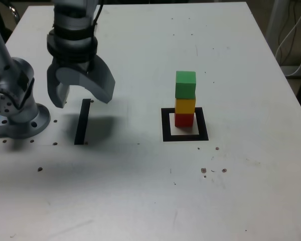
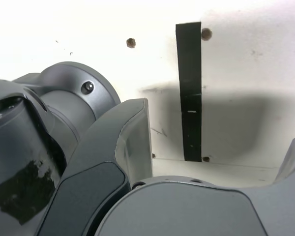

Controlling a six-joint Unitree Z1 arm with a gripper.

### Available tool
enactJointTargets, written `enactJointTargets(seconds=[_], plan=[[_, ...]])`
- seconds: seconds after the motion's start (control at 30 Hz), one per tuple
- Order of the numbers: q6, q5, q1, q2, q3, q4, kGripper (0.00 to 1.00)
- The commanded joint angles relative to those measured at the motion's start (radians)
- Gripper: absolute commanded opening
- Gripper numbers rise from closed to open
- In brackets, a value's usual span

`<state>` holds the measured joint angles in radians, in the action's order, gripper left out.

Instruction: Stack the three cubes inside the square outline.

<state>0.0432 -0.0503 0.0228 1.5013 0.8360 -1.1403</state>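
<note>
Three stacked cubes (image 1: 185, 98) stand well apart from the wide-open, empty hand (image 1: 85, 93).

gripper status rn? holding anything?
Gripper: open, nothing between the jaws, hovering near the black strip.

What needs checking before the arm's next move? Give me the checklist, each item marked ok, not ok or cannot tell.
- Three cubes stacked, green over yellow over red: ok
- Stack standing inside the square outline: ok
- Hand open, nothing held: ok
- Hand away from the stack, over by the black strip: ok
- Cubes visible in the wrist view: not ok, only strip, table and arm parts show
- Cube edges exactly flush on every side: cannot tell
</note>
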Motion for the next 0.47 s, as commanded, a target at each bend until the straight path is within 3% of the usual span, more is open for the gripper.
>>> enactJointTargets(seconds=[0.0,0.43], plan=[[-0.004,-0.003,0.003,-0.003,-0.010,0.013,0.99],[-0.026,-0.001,0.008,0.020,-0.010,0.036,0.99]])
